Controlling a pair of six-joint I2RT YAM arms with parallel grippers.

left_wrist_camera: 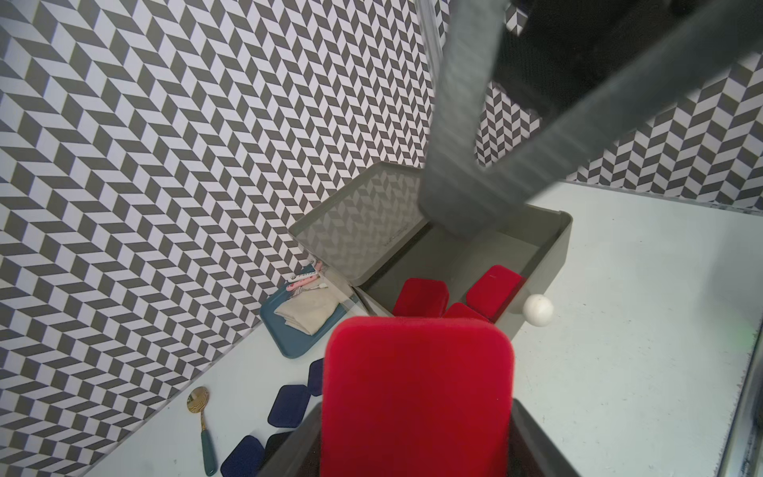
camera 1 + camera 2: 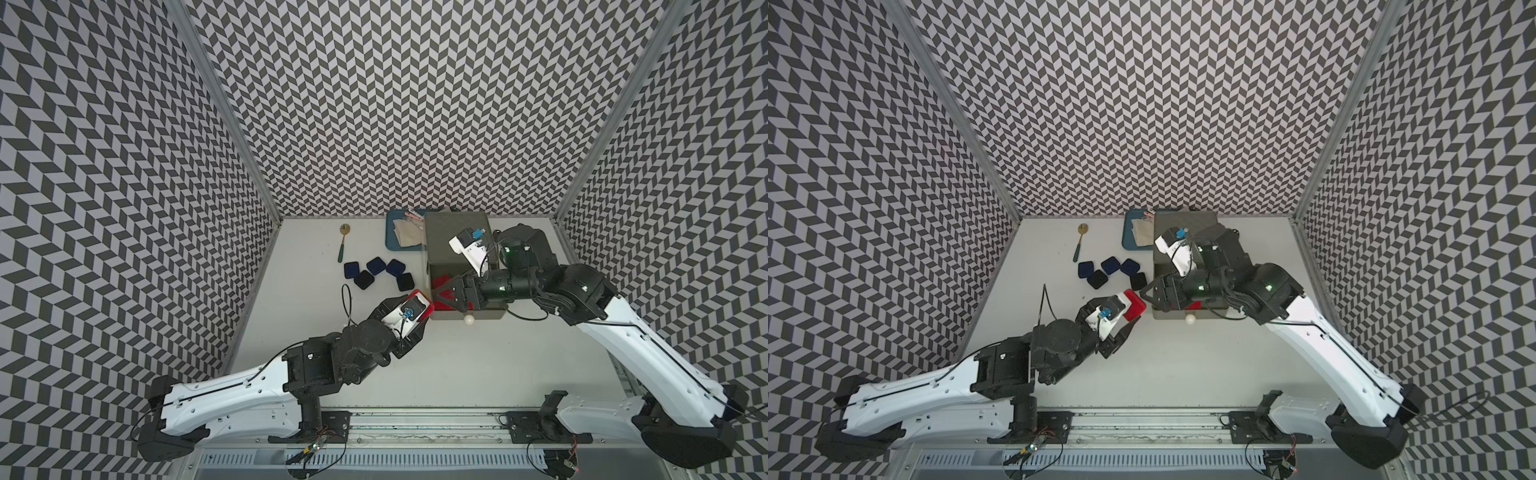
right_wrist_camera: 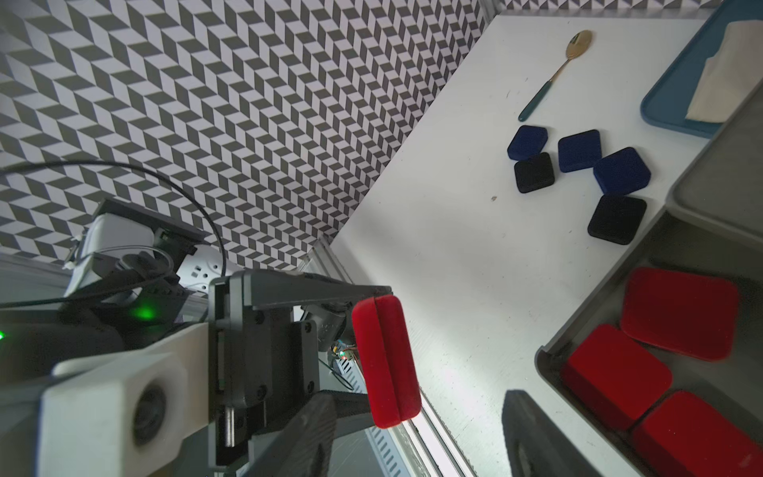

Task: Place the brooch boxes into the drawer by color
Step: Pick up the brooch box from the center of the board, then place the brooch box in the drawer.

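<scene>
Nearest my side, the left gripper (image 3: 377, 349) is clamped on a red brooch box (image 2: 1134, 304), pinching it by two opposite edges. It holds the box above the table (image 2: 415, 365), just off the knob-side corner of the drawer chest (image 2: 457, 224), on the left arm's side.

The right gripper (image 2: 435, 294) hangs over the chest's pulled-out grey drawer (image 1: 553, 247), at the edge facing the held box. In the right wrist view I see its jaws standing wide apart with nothing between them. It is close to the held box, but I cannot tell whether they touch.

Three more red boxes (image 3: 679, 314) lie flat inside the drawer, behind its white ball knob (image 2: 468, 320).

Farther along the chest's left side, three navy boxes (image 2: 375, 264) and two black boxes (image 2: 363, 279) sit clustered on the table. One black box is just beside the chest. Beyond them lies a gold spoon (image 2: 343, 243) with a green handle. A blue tray (image 2: 390, 245) carrying a folded cloth (image 2: 407, 232) sits against the chest's far left corner.
</scene>
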